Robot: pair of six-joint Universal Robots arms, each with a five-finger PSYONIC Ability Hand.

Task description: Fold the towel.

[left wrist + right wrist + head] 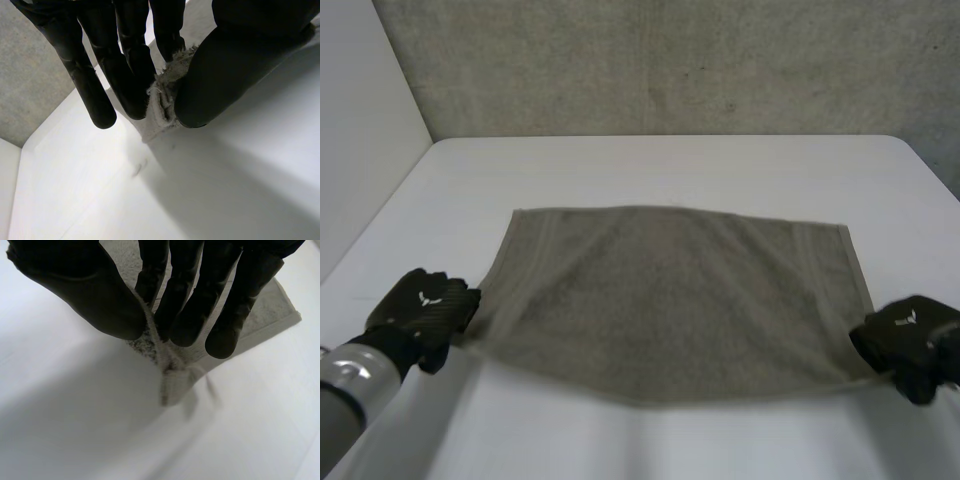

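From above, both near corners of the towel [670, 300] are hidden under the two black hands. The right hand [910, 340] is partly cut off at the side, and so is most of the grey left arm [350, 385]. It is hard to tell how far the near edge is off the table.

The towel is grey-brown and fuzzy, with a flat band down each short side. It is spread out wide in the middle of the white table [670, 165]. Its far edge lies straight and flat. Its near edge runs from one hand to the other and bows toward the robot in the middle.

The left hand [425, 310] is at the near left corner. Seen from its wrist, its thumb [230, 65] and fingers [132, 75] squeeze a bunched bit of that corner between them. The right hand is at the near right corner. Its thumb [85, 285] and fingers [187, 305] pinch the hem there, and a little tip of towel hangs below them. Both hands are low, close to the table.
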